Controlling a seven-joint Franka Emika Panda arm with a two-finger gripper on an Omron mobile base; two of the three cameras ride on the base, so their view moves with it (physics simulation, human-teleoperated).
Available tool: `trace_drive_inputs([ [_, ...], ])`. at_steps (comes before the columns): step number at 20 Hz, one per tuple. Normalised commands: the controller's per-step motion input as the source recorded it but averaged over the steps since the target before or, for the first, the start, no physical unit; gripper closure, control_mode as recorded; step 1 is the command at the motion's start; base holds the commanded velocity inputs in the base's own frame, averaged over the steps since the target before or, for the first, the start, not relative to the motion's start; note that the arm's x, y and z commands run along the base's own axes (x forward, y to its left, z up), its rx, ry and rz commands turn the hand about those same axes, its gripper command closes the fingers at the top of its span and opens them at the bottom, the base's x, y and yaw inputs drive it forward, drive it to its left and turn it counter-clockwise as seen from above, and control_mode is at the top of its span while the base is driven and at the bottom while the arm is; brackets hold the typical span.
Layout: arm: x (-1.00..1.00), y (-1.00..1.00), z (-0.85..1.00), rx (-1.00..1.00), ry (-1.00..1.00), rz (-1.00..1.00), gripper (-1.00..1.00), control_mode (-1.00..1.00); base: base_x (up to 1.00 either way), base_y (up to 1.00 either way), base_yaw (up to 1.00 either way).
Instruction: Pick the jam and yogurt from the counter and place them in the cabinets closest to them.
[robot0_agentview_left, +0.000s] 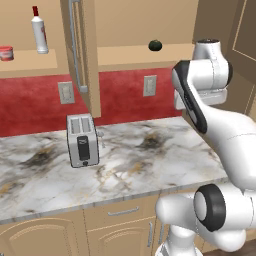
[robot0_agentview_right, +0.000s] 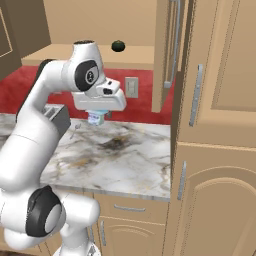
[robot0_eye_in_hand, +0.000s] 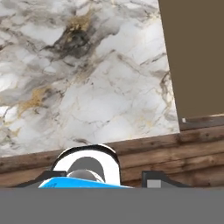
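Note:
The yogurt (robot0_agentview_right: 97, 118), a tiny white cup with a light blue band, hangs above the marble counter (robot0_agentview_right: 125, 155) with my gripper (robot0_agentview_right: 96, 120) shut on it. In the hand view its blue top (robot0_eye_in_hand: 83, 183) sits between my fingertips (robot0_eye_in_hand: 151, 179), looking down on the counter (robot0_eye_in_hand: 87, 87). The jam (robot0_agentview_left: 6, 53), a small red pot, stands on the shelf (robot0_agentview_left: 35, 61) of the open left cabinet, at the far left. A tan cabinet door (robot0_agentview_left: 82, 50) stands open beside that shelf.
A white bottle (robot0_agentview_left: 40, 32) with a red cap stands right of the jam. A dark green round object (robot0_agentview_left: 155, 45) (robot0_agentview_right: 118, 46) sits on the middle shelf. A silver toaster (robot0_agentview_left: 81, 140) stands on the counter. Tall tan cabinets (robot0_agentview_right: 215, 125) rise at the right.

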Motion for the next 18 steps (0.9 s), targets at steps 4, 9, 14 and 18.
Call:
trace_drive_inputs([
  [4,-0.11,0.17,0.52,-0.01,-0.08,0.00,1.00,-1.00,0.00,0.00,0.00],
  [9,-0.08,0.22,0.53,-0.02,-0.07,0.00,1.00,-1.00,0.00,0.00,0.00],
  [14,-0.02,0.26,0.52,-0.03,-0.06,0.00,1.00,-1.00,0.00,0.00,0.00],
  [18,0.00,0.27,0.48,-0.04,-0.07,0.00,1.00,-1.00,0.00,0.00,0.00],
])
